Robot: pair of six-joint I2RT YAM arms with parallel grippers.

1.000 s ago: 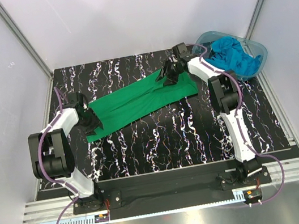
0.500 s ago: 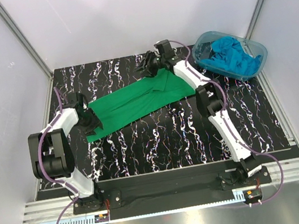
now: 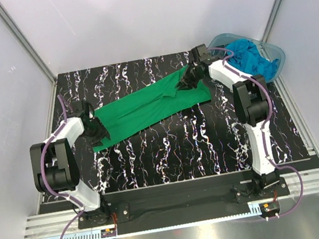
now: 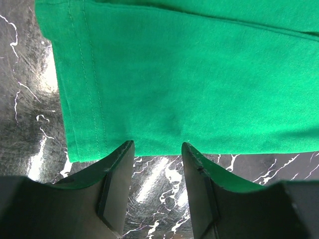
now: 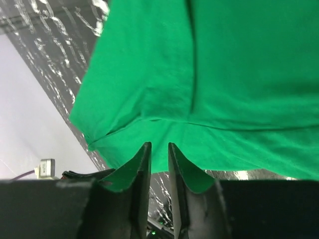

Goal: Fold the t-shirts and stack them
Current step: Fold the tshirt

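Note:
A bright green t-shirt (image 3: 145, 106) lies folded into a long strip, slanting across the dark marbled table. My left gripper (image 3: 96, 132) is at its near-left end. In the left wrist view it (image 4: 157, 144) stands open, its tips just over the hemmed edge of the green t-shirt (image 4: 199, 74), with bare table between the fingers. My right gripper (image 3: 189, 80) is at the far-right end. In the right wrist view it (image 5: 158, 144) shows a narrow gap, tips over the edge of the green t-shirt (image 5: 224, 74). Turquoise-blue t-shirts (image 3: 251, 58) are heaped in the tub.
A clear blue-tinted plastic tub (image 3: 279, 57) stands at the table's far right corner, close behind the right arm. White walls and metal rails enclose the table (image 3: 182, 146) on the left, back and right.
The right gripper swung out to the far edge of the shirt, then came back to its right end, and its jaws narrowed. The left arm has not moved.

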